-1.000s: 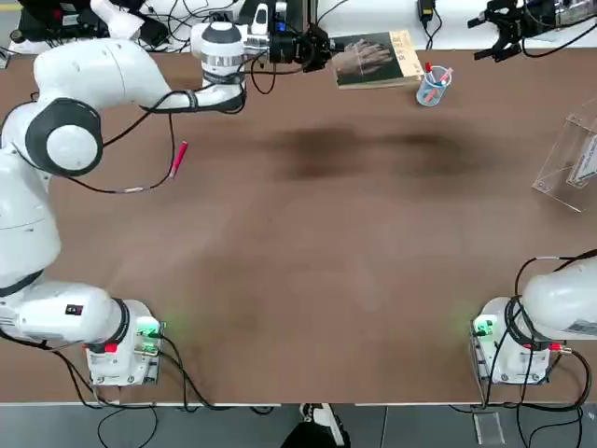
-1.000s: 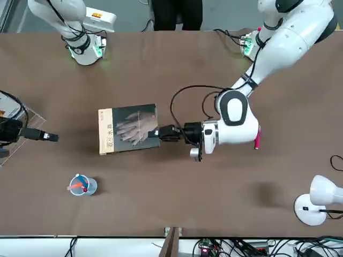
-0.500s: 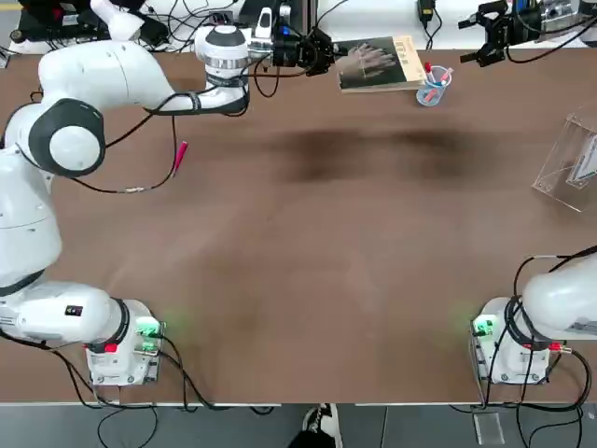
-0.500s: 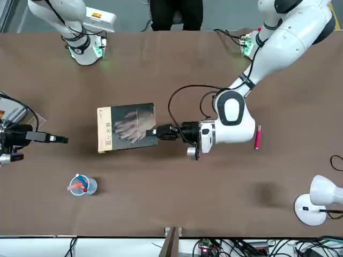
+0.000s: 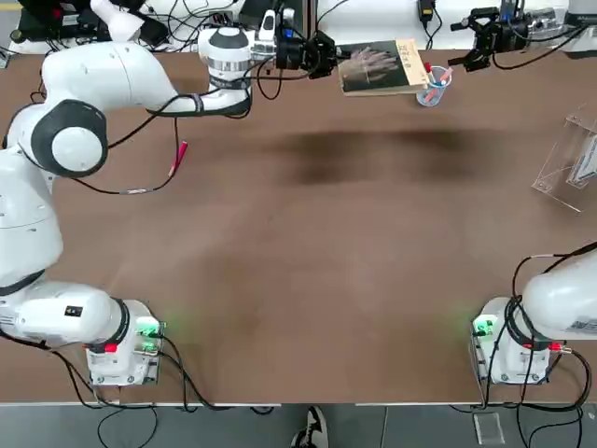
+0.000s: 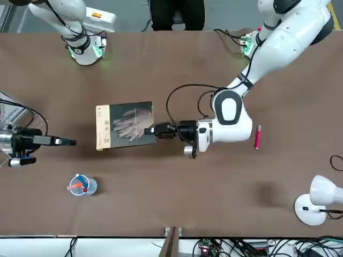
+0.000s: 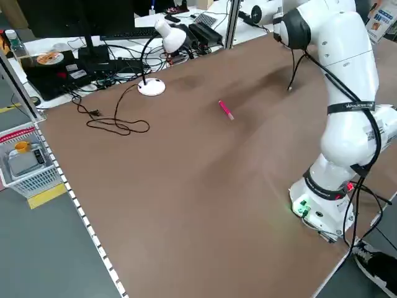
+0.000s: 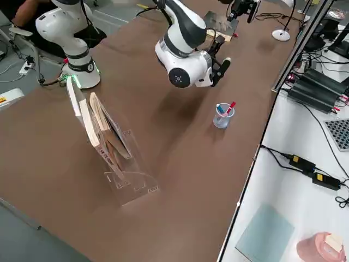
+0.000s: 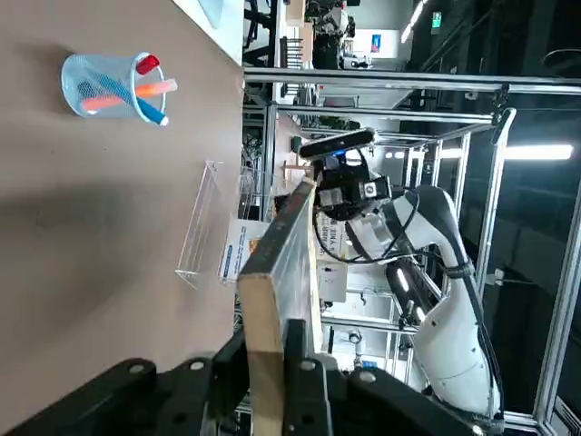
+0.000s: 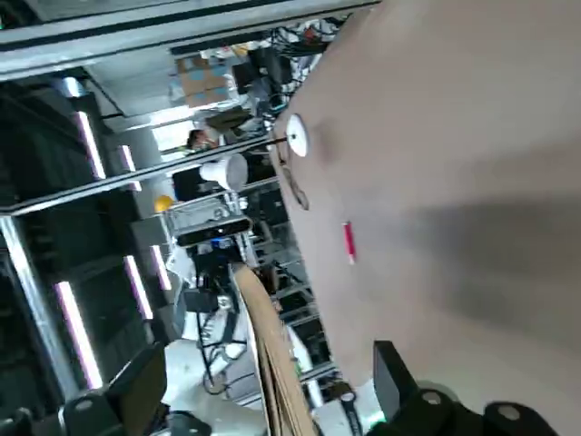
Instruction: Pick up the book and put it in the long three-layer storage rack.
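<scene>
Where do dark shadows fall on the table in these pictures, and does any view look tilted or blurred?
Top view: a wide dark shadow lies on the table below the book, held by the left pincer. Front view: a smaller shadow near the lamp. Left wrist view: the scene looks turned sideways. Right wrist view: tilted, and the right pincer is blurred.

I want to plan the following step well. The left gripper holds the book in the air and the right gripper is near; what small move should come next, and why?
Probably the right gripper should close the gap to the book and take its free edge. The left gripper is shut on the opposite edge, the right one's open fingers already point at it, and the storage rack stands on the right arm's side, far from the left arm.
</scene>
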You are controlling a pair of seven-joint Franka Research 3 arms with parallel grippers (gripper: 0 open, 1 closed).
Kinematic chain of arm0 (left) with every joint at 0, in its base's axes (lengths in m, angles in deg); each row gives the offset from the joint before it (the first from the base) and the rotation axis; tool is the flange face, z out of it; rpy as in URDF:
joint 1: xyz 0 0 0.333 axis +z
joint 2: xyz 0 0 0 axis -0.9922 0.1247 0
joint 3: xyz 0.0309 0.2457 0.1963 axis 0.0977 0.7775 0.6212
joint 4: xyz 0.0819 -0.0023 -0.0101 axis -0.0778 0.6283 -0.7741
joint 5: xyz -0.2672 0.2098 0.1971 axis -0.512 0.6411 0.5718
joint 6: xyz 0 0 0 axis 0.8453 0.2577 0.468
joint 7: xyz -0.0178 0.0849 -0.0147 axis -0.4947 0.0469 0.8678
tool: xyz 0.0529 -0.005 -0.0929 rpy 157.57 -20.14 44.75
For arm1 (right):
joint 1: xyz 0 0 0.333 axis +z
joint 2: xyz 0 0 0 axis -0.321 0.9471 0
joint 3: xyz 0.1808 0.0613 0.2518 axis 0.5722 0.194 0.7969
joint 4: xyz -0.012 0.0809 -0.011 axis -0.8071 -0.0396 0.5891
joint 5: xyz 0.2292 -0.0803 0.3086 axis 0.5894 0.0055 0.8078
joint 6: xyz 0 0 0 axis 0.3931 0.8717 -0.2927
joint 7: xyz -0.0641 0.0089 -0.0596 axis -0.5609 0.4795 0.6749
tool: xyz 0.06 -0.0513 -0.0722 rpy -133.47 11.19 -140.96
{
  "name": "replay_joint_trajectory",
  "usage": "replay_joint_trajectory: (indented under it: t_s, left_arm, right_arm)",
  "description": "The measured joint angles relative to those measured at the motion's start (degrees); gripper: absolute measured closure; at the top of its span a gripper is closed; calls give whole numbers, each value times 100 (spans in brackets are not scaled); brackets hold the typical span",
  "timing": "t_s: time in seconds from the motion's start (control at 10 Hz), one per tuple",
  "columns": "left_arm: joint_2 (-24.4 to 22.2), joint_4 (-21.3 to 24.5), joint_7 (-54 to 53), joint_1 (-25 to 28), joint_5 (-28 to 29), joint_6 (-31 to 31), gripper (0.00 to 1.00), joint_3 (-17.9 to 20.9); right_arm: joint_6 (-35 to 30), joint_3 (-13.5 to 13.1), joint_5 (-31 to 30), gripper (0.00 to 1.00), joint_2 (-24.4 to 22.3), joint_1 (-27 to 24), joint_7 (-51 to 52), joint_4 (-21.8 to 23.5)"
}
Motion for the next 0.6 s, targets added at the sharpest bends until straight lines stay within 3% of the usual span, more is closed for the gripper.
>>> replay_joint_trajectory:
  t_s: [0.6]
  left_arm:
    - [3,-3,0,-6,-2,0,96,1]
  right_arm:
    - [-4,10,49,0,2,143,35,44]
